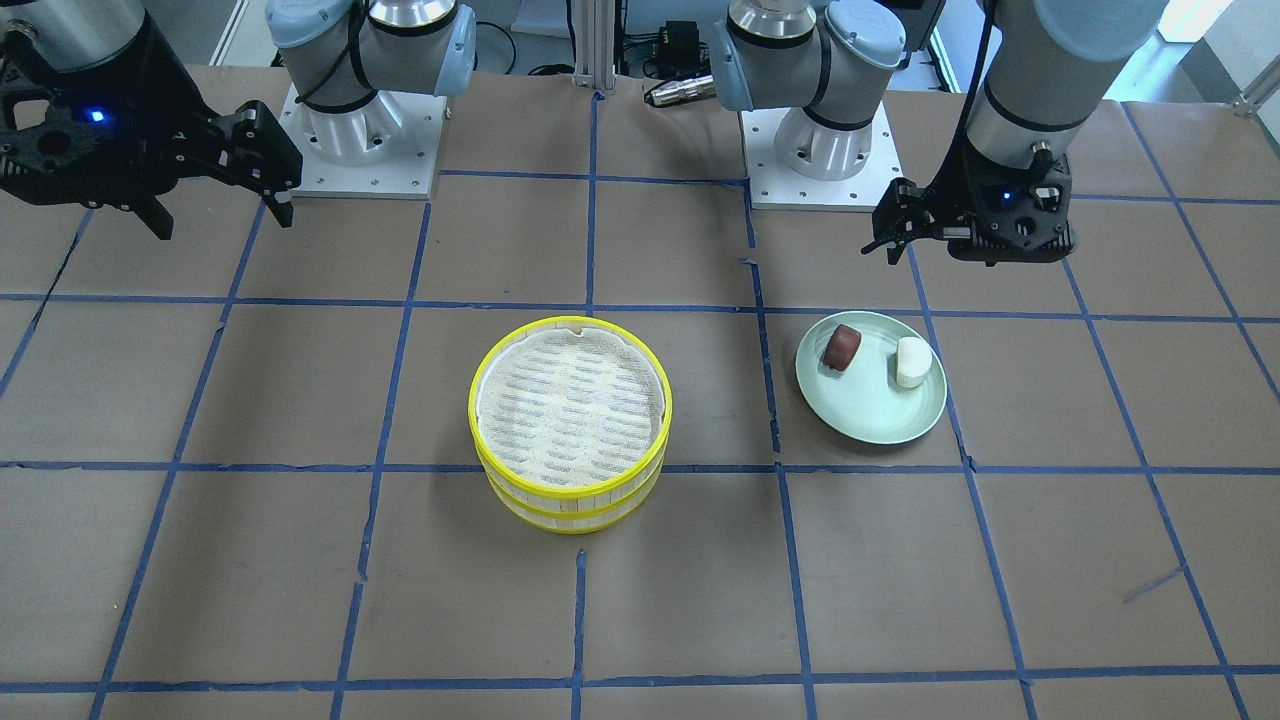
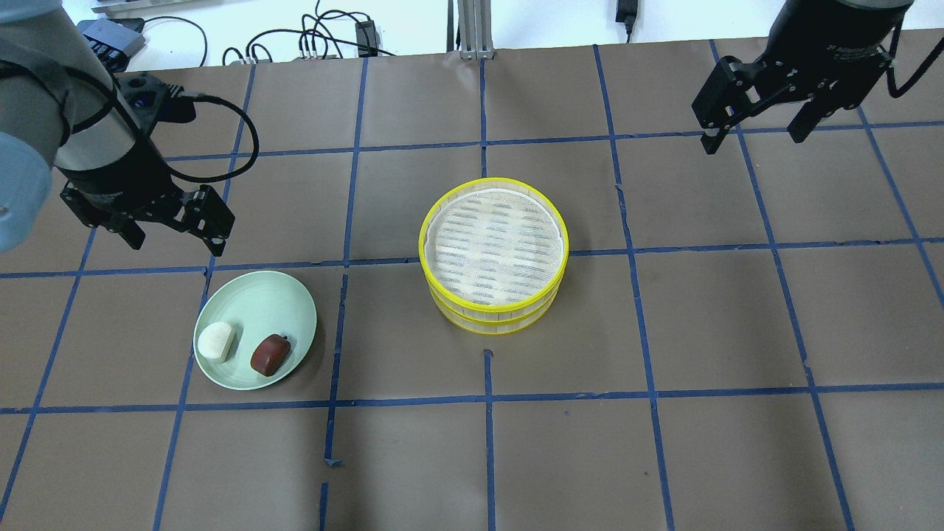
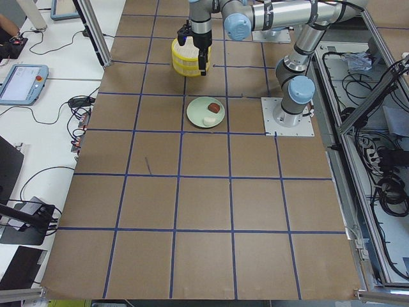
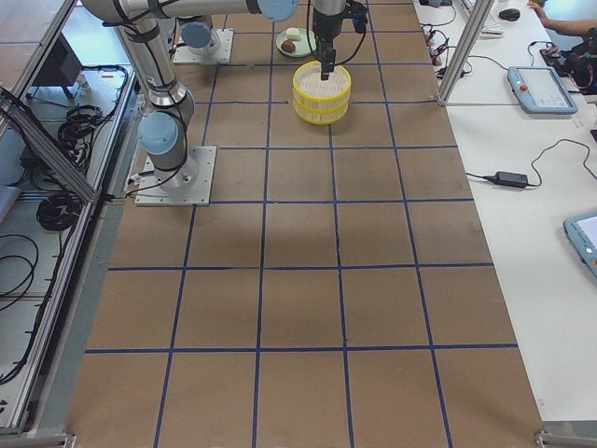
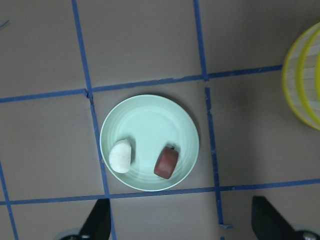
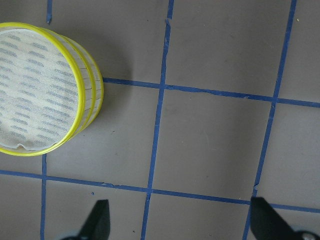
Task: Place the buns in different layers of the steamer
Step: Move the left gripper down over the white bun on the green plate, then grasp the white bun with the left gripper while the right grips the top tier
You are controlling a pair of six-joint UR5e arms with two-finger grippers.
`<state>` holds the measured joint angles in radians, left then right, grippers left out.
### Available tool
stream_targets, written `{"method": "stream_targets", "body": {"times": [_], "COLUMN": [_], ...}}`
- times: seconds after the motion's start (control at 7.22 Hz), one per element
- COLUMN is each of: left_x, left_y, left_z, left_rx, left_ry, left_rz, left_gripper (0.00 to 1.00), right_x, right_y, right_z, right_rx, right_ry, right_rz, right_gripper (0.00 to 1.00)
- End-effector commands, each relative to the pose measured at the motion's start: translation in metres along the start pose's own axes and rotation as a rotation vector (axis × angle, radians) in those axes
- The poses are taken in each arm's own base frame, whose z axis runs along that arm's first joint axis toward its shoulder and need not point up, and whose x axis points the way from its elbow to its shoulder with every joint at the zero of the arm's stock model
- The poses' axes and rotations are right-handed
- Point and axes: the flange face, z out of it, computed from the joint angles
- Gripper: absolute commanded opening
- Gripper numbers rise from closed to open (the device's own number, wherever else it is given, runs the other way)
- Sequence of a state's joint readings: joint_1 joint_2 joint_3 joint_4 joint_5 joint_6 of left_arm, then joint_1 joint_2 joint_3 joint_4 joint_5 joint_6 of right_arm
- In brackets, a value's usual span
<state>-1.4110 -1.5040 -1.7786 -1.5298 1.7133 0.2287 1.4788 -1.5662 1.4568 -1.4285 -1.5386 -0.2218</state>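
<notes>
Buns: white bun (image 2: 217, 341), brown bun (image 2: 270, 354), both on green plate (image 2: 258, 306), left of stacked steamer layers (image 2: 493, 317). Claws: left claw (image 2: 177, 236) spread, empty, raised over counter (image 2: 664, 332) near plate; right claw (image 2: 754, 138) likewise, far right. Hazard: trays unseparated, so both buns may end in the top layer.

Even bright overhead light, soft shadows, sharp focus; wrist views slightly dimmer

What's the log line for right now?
left claw: open, empty, near plate | right claw: open, empty | white bun, brown bun: on plate | steamer layers: stacked, top empty
</notes>
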Motion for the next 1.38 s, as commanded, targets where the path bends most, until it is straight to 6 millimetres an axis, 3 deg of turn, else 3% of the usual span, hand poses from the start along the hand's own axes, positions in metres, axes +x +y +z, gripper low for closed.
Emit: {"method": "stream_targets", "body": {"times": [0.0, 0.28, 0.55, 0.69, 0.83, 0.97, 1.11, 1.25], "left_x": [-0.018, -0.020, -0.039, -0.042, -0.039, -0.034, -0.034, -0.033], "left_y": [-0.026, -0.048, -0.053, -0.053, -0.050, -0.044, -0.046, -0.048], "left_z": [0.068, 0.139, 0.186, 0.196, 0.212, 0.226, 0.230, 0.238], "left_rx": [-0.108, -0.171, -0.277, -0.298, -0.335, -0.362, -0.353, -0.361], "left_ry": [-0.053, -0.075, -0.083, -0.079, -0.068, -0.056, -0.054, -0.053], "left_rz": [-0.007, -0.002, -0.015, -0.018, -0.011, -0.008, -0.012, -0.008], "left_gripper": [0.98, 0.96, 0.97, 1.00, 0.99, 0.99, 0.99, 0.95], "right_x": [-0.001, 0.000, -0.009, -0.009, -0.027, -0.070, -0.118, -0.144], "right_y": [-0.002, -0.002, -0.012, -0.030, -0.054, -0.071, -0.076, -0.093], "right_z": [-0.001, -0.001, -0.007, 0.026, 0.056, 0.074, 0.107, 0.138], "right_rx": [0.016, 0.015, 0.078, 0.031, 0.013, 0.070, 0.026, 0.059], "right_ry": [-0.001, 0.006, 0.013, 0.002, -0.004, 0.002, 0.001, -0.005], "right_rz": [-0.003, -0.001, -0.003, -0.006, 0.014, -0.024, 0.035, 0.043], "right_gripper": [1.00, 1.00, 1.00, 1.00, 1.00, 1.00, 1.00, 0.99]}}
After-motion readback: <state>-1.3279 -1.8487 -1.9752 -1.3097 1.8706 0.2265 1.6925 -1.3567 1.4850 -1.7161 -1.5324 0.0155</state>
